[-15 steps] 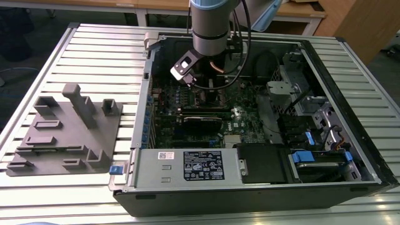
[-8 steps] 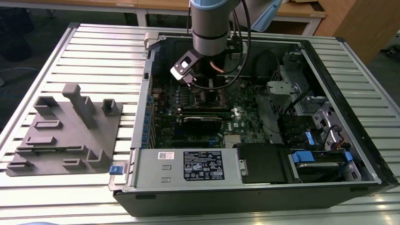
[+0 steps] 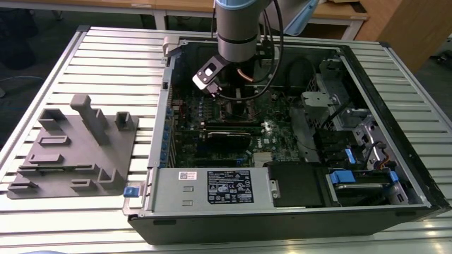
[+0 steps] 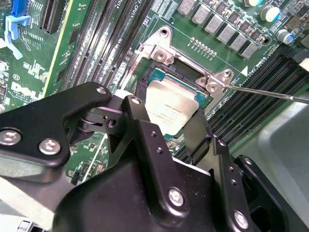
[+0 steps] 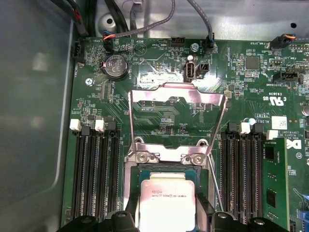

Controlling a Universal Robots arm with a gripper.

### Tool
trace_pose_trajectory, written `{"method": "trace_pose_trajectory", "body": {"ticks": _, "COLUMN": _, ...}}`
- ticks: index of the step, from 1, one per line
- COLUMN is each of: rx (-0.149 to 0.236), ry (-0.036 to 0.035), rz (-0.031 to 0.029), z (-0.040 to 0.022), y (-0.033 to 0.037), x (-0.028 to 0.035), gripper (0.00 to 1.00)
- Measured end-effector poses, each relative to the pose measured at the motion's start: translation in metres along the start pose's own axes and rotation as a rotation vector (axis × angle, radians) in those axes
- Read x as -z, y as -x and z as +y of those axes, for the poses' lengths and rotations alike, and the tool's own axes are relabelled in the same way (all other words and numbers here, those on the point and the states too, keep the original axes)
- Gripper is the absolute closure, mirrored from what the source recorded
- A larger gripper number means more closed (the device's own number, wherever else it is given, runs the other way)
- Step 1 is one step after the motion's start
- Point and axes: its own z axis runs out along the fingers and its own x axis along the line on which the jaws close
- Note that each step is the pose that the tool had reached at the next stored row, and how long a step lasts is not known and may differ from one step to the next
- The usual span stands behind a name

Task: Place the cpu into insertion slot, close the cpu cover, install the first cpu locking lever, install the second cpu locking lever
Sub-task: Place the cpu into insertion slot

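Reaches down into the open computer case (image 3: 282, 225) on the tabletop (image 3: 106, 58), the hand (image 4: 166, 117) pinching the cpu (image 4: 171, 105) by two opposite edges right at the insertion slot (image 4: 169, 75); cannot tell whether fully seated. Shows the cpu cover (image 5: 193, 96) swung up, open, just beyond the slot.

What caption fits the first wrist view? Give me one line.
The gripper at the cpu, which lies at the insertion slot, with the cpu cover swung open.
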Motion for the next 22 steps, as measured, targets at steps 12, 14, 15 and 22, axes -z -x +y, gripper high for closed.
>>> {"method": "trace_pose_trajectory", "body": {"ticks": 12, "rx": 0.0, "ry": -0.0319, "rz": 0.0004, "z": 0.0012, "y": 0.0001, "x": -0.0001, "gripper": 0.46}}
{"method": "trace_pose_trajectory", "body": {"ticks": 14, "rx": -0.001, "ry": -0.0323, "rz": 0.0005, "z": 0.0029, "y": 0.0001, "x": -0.0003, "gripper": 0.46}}
{"method": "trace_pose_trajectory", "body": {"ticks": 15, "rx": -0.001, "ry": -0.0325, "rz": 0.0004, "z": 0.0034, "y": 0.0001, "x": -0.0003, "gripper": 0.46}}
{"method": "trace_pose_trajectory", "body": {"ticks": 22, "rx": -0.001, "ry": -0.0324, "rz": 0.0039, "z": 0.0035, "y": -0.0009, "x": -0.0004, "gripper": 0.46}}
